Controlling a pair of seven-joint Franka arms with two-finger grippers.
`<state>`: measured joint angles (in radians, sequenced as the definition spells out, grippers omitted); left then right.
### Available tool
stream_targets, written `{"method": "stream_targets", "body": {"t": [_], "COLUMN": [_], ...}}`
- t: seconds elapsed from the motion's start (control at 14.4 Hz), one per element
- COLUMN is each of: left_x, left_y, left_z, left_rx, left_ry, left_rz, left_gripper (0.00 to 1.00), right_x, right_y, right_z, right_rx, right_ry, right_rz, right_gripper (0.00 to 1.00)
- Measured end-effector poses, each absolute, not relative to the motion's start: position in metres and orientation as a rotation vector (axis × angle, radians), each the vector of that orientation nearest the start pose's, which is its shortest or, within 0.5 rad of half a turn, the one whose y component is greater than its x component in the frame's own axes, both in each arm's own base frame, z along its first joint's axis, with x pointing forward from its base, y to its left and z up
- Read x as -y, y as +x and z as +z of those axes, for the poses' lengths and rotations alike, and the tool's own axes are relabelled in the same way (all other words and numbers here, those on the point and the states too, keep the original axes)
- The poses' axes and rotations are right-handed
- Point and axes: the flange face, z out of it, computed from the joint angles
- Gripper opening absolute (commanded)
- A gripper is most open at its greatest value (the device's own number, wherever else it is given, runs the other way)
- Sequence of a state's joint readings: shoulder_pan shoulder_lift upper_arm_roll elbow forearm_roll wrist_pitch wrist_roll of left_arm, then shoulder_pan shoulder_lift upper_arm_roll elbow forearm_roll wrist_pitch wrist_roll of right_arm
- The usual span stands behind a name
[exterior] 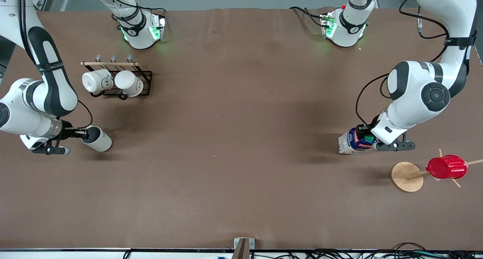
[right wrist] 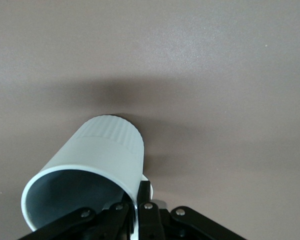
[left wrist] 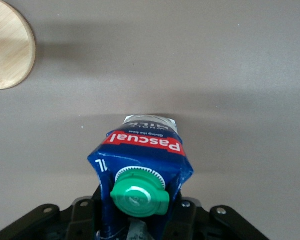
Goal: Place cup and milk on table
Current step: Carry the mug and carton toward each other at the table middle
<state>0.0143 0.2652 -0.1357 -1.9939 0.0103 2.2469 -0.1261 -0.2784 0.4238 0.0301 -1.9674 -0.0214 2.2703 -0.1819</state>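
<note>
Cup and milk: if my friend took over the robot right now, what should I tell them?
Right hand: shut on the cup's rim, at the right arm's end of the table. The cup is upright; the right wrist view shows its base at or just above the tabletop.
Left hand: closing on the top of the milk, at the left arm's end, near the wooden stand with the red cup. The carton is low; whether it touches the table is unclear.
Done: cup gripped.
Left: close on the milk, lift both, set each one down upright, open the hands, lift away.
</note>
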Motion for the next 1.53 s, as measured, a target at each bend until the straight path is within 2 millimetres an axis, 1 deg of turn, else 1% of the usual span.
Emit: {"method": "stream_targets", "body": {"t": [0.07, 0.14, 0.21, 0.28, 0.35, 0.42, 0.49, 0.63, 0.7, 0.84, 1.04, 1.18, 1.25, 1.32, 1.39, 1.53], "left_x": [0.07, 0.07, 0.07, 0.07, 0.07, 0.07, 0.071, 0.073, 0.076, 0.086, 0.101, 0.109, 0.112, 0.114, 0.115, 0.117], "left_y": [0.594, 0.594, 0.594, 0.595, 0.595, 0.595, 0.595, 0.597, 0.598, 0.602, 0.612, 0.616, 0.618, 0.618, 0.619, 0.62], "left_z": [0.331, 0.331, 0.331, 0.331, 0.332, 0.332, 0.333, 0.335, 0.337, 0.345, 0.367, 0.38, 0.383, 0.385, 0.386, 0.389], "left_rx": [0.004, 0.004, 0.004, 0.004, 0.003, 0.0, -0.004, -0.012, -0.021, -0.045, -0.076, -0.095, -0.101, -0.105, -0.107, -0.113], "left_ry": [-3.168, -3.168, -3.168, -3.168, -3.168, -3.168, -3.168, -3.17, -3.171, -3.178, -3.184, -3.188, -3.189, -3.19, -3.191, -3.19], "left_rz": [0.017, 0.017, 0.016, 0.015, 0.013, 0.011, 0.009, 0.001, -0.006, -0.04, -0.061, -0.07, -0.077, -0.082, -0.084, -0.067], "left_gripper": [0.1, 0.05, 0.02, 0.01, 0.01, 0.01, 0.01, 0.0, 0.0, 0.0, 0.0, 0.0, 0.0, 0.0, 0.0, 0.0], "right_x": [0.148, 0.146, 0.141, 0.133, 0.122, 0.107, 0.087, 0.034, 0.002, -0.063, -0.164, -0.227, -0.253, -0.274, -0.292, -0.322], "right_y": [0.583, 0.583, 0.583, 0.585, 0.589, 0.594, 0.601, 0.612, 0.615, 0.613, 0.597, 0.584, 0.579, 0.575, 0.572, 0.571], "right_z": [0.246, 0.246, 0.246, 0.25, 0.258, 0.27, 0.286, 0.318, 0.329, 0.339, 0.34, 0.343, 0.343, 0.338, 0.329, 0.307], "right_rx": [-0.082, -0.076, -0.063, -0.047, -0.048, -0.07, -0.104, -0.197, -0.253, -0.366, -0.468, -0.519, -0.546, -0.567, -0.582, -0.618], "right_ry": [-3.111, -3.109, -3.104, -3.099, -3.097, -3.098, -3.099, -3.093, -3.078, -3.044, -3.004, -2.978, -2.971, -2.965, -2.96, -2.948], "right_rz": [0.187, 0.196, 0.214, 0.233, 0.246, 0.262, 0.278, 0.304, 0.32, 0.351, 0.371, 0.324, 0.298, 0.28, 0.266, 0.246], "right_gripper": [0.0, 0.0, 0.0, 0.0, 0.0, 0.0, 0.0, 0.0, 0.0, 0.0, 0.0, 0.01, 0.01, 0.02, 0.02, 0.02]}}
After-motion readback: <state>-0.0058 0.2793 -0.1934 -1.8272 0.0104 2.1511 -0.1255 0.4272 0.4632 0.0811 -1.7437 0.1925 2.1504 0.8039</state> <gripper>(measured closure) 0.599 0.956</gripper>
